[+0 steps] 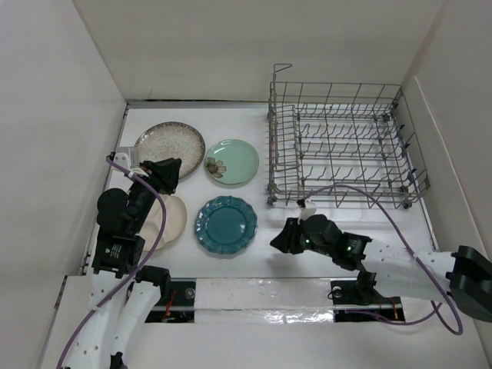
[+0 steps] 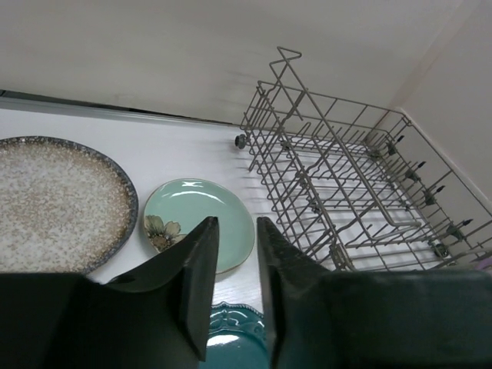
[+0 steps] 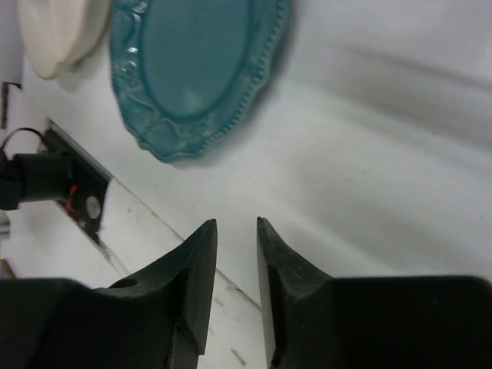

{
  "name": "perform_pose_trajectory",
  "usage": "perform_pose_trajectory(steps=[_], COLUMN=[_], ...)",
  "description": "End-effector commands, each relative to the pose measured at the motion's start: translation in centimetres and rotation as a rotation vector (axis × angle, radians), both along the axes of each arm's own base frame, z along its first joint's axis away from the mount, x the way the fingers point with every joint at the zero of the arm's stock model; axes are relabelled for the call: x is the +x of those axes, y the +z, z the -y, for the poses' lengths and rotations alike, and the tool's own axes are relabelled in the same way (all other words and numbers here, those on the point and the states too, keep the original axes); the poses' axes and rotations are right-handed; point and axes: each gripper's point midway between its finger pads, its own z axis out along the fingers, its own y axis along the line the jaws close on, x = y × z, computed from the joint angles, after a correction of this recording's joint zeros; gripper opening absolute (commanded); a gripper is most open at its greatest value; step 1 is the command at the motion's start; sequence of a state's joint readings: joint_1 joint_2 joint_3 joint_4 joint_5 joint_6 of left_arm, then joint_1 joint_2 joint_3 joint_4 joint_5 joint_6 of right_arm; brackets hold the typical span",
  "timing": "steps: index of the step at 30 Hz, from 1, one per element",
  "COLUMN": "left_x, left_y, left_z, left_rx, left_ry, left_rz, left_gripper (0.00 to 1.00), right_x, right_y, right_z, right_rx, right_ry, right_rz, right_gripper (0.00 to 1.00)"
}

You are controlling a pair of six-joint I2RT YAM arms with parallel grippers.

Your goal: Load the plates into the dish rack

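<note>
- Sitting at the back right of the table (image 1: 231,123), the rack (image 1: 283,150) is a big grey wire basket with tall sides and rows of pins that stick up.
- All four plates lie flat on the table, left of the rack and outside it.
- The speckled plate (image 1: 169,141) is at the back left, close to the wall (image 1: 46,115).
- The mint plate (image 1: 231,161) is just right of it, near the rack's left side but not touching it.
- The teal plate (image 1: 225,224) lies in front of the mint plate.
- The cream plate (image 1: 173,217) is right beside the teal plate, on its left. The left arm (image 1: 123,223) hides part of it.
- The left claw (image 1: 174,167) hangs above the near edge of the speckled plate. It is open just a little, with nothing in it.
- From the left wrist, the mint plate shows just past the claw tips, and the rack is off to the right.
- The right claw (image 1: 275,240) hangs low over bare table, just right of the teal plate and in front of the rack's near left corner. It points at the teal plate. It is open a little too and holds nothing.
- A purple cord (image 1: 384,201) from the right arm (image 1: 400,265) loops across the front of the rack.
</note>
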State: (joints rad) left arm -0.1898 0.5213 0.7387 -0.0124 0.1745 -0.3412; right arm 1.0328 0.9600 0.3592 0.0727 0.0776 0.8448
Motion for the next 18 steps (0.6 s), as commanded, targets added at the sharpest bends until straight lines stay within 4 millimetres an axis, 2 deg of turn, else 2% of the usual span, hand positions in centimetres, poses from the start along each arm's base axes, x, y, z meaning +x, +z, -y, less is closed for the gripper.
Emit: perform_pose_trajectory(steps=[1, 2, 3, 4, 6, 10, 13, 14, 16, 17, 18], left_x=[-0.1, -0.1, -0.1, -0.1, -0.1, -0.2, -0.3, -0.3, -0.3, -0.4, -0.4], left_y=[0.9, 0.9, 0.9, 0.9, 0.8, 0.9, 0.9, 1.0, 1.0, 1.1, 1.1], left_z=[0.4, 0.4, 0.4, 0.5, 0.6, 0.8, 0.7, 0.7, 0.6, 0.6, 0.6], left_rx=[-0.001, -0.002, -0.001, -0.002, -0.004, -0.006, -0.005, -0.006, -0.006, -0.005, -0.006], left_ry=[-0.023, -0.026, -0.026, -0.029, -0.034, -0.047, -0.044, -0.041, -0.039, -0.039, -0.041], left_rz=[0.045, 0.043, 0.045, 0.044, 0.042, 0.043, 0.046, 0.048, 0.049, 0.053, 0.051], left_gripper=[0.25, 0.30, 0.31, 0.32, 0.33, 0.34, 0.34, 0.34, 0.34, 0.34, 0.34], right_x=[1.2, 1.3, 1.4, 1.7, 1.9, 2.5, 3.1, 3.3, 3.6, 3.7, 3.8], right_y=[2.5, 2.0, 0.7, 1.3, 0.2, -0.9, -0.2, -1.2, -0.6, -1.5, -1.6], right_z=[-2.2, -2.3, -2.2, -2.7, -2.7, -4.2, -5.3, -5.5, -6.0, -6.1, -6.2], right_rx=[0.252, 0.268, 0.258, 0.317, 0.316, 0.351, 0.417, 0.407, 0.472, 0.468, 0.482], right_ry=[-0.102, -0.115, -0.135, -0.148, -0.174, -0.202, -0.219, -0.227, -0.242, -0.255, -0.260], right_rz=[-0.037, -0.052, -0.080, -0.084, -0.105, -0.119, -0.116, -0.131, -0.143, -0.163, -0.169], right_gripper=[0.40, 0.46, 0.47, 0.47, 0.48, 0.49, 0.49, 0.49, 0.49, 0.49, 0.49])
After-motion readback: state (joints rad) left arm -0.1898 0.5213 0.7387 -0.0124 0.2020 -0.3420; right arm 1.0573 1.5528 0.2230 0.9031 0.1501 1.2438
